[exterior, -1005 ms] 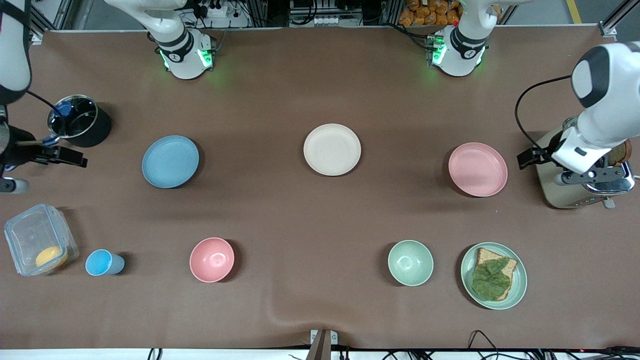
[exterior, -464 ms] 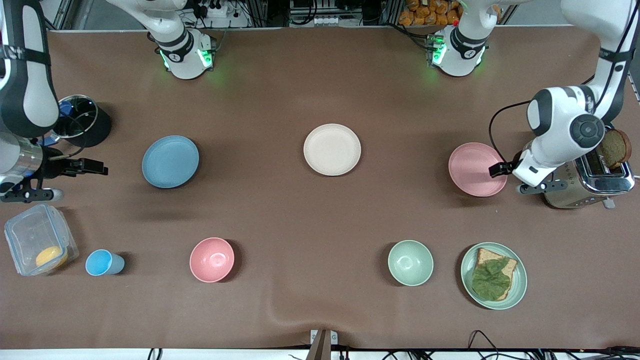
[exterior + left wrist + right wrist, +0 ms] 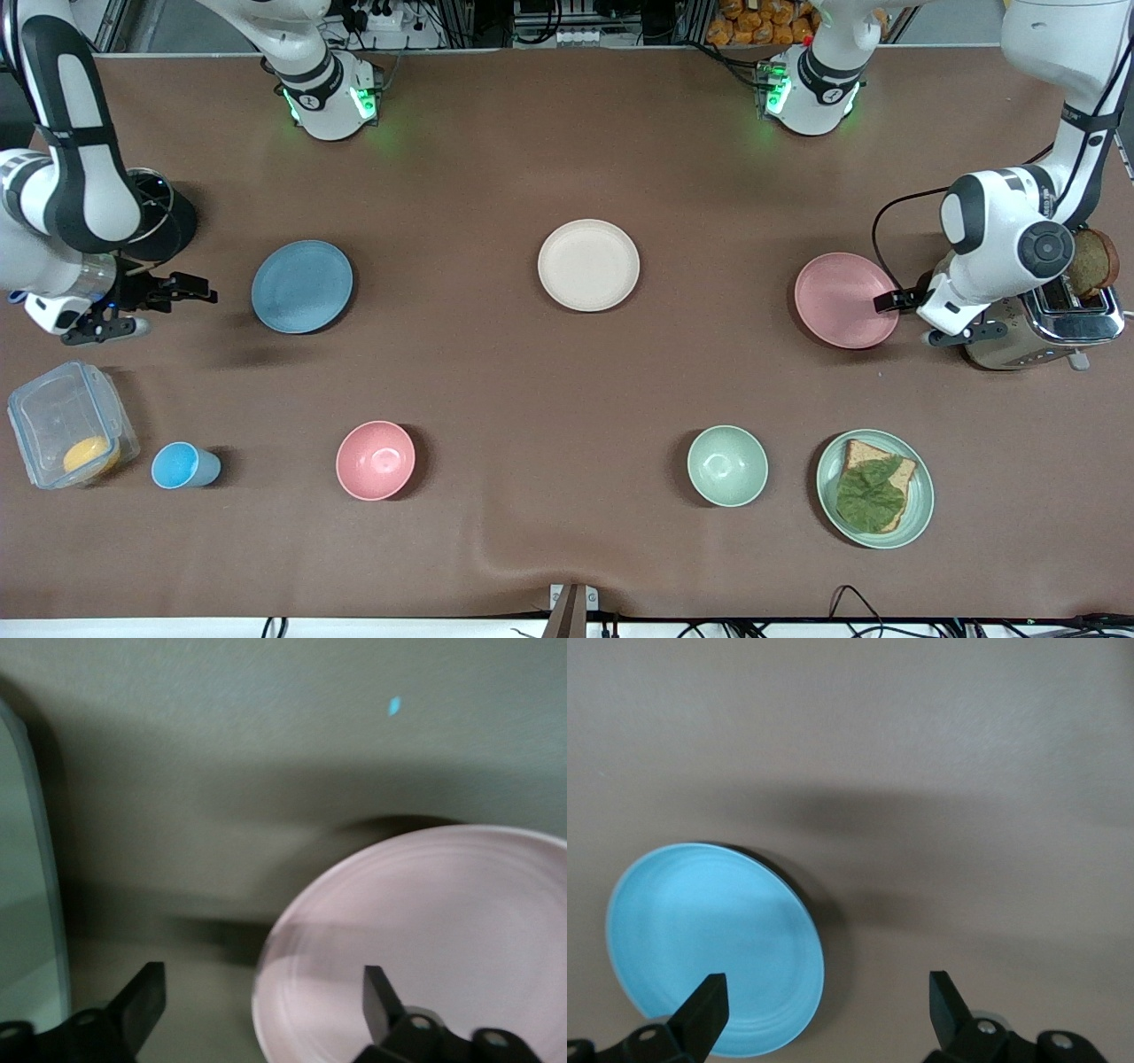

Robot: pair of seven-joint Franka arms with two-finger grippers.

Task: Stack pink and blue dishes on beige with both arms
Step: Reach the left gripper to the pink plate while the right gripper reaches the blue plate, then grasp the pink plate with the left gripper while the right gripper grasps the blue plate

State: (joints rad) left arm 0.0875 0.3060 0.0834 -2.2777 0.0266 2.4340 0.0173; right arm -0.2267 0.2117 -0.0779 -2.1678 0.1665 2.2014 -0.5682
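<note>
Writing is not being shown legibly anywhere. Pink plate [image 3: 846, 299] is being straddled at its rim by left gripper [image 3: 889, 302], jaws wide. Right gripper [image 3: 197, 291], also spread, is being held beside blue plate [image 3: 302, 286]. Beige plate [image 3: 588, 265] is being left between them.

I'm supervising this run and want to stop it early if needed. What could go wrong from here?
1. The left gripper, open at the pink plate's low rim, may push the plate instead of gripping it.
2. The left arm works close beside the toaster and might bump it.
3. The right gripper, open, is beside the blue plate but not over its rim; the dark pot stands close to that arm.
</note>
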